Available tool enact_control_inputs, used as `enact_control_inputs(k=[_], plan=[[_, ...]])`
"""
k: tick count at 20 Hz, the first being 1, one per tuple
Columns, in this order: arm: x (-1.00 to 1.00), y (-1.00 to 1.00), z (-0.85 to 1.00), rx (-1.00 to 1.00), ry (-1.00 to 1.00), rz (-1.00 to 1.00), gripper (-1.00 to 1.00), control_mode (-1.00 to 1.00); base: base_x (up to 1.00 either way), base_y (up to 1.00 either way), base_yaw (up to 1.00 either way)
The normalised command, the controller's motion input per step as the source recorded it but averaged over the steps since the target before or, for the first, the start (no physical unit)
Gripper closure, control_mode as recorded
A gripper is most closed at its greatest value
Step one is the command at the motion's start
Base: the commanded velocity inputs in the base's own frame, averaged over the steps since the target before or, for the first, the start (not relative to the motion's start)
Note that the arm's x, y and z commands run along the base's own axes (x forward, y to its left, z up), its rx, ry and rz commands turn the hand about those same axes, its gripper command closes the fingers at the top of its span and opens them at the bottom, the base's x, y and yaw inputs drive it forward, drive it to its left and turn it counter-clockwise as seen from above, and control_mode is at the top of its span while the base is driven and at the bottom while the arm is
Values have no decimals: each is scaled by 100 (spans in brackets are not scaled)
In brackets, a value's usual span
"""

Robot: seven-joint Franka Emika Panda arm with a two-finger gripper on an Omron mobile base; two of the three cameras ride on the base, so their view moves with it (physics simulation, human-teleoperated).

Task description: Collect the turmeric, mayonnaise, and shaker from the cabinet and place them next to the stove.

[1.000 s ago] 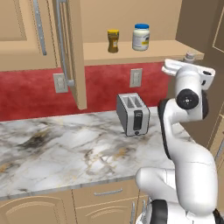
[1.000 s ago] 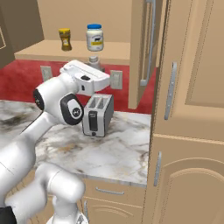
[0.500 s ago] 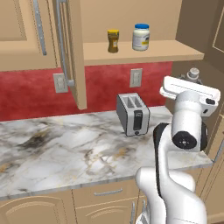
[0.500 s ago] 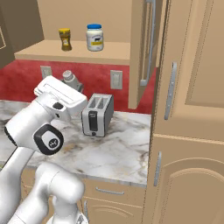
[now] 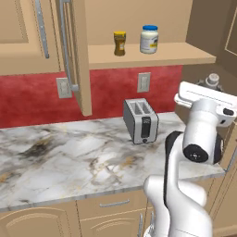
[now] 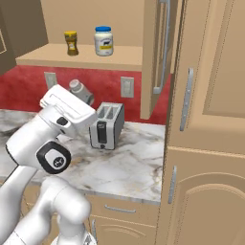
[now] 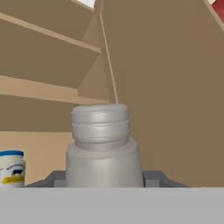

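Left base view. The arm rises at the right, its hand turned upward beyond the right end of the counter (image 5: 69, 157). The shaker (image 5: 212, 80) pokes up above the hand, held clear of the cabinet (image 5: 152, 55) shelf, where the turmeric (image 5: 120, 43) and the mayonnaise (image 5: 149, 39) stand side by side, just apart. The jaws are hidden behind the hand here. The stove is outside the frame, so the drop-off spot cannot be judged. Likely risk: a wide swing toward it could bring the elbow or hand against the toaster (image 5: 140, 120) or the open cabinet door (image 5: 77, 55).

Right base view. The shaker (image 6: 80, 91) lies tilted at the end of the hand, left of the toaster (image 6: 106, 125) and below the shelf. The fingers are again masked by the hand. The turmeric (image 6: 71, 43) and mayonnaise (image 6: 103, 41) are upright on the shelf above. A slim, smooth cylinder carried at a tilt may slip if the wrist rolls quickly.

Hand view. The gripper (image 7: 104, 179) is closed on the shaker (image 7: 103, 148), its tips just flanking the grey body at the lower edge; the contact patches are cut off. The mayonnaise (image 7: 11, 168) shows at the far left, half cropped. Cabinet panels behind are hard to tell apart.
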Motion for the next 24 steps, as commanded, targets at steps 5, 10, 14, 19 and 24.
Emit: enact_control_inputs(k=[5,10,14,19,24], plan=[[-14,10,0,0,0,-4,100,100,-59,38,-14],[0,0,0,0,0,0,100,100,-80,35,-19],[0,0,0,0,0,0,100,100,-89,22,-23],[0,0,0,0,0,0,100,100,-86,22,-25],[0,0,0,0,0,0,100,100,-80,13,-35]])
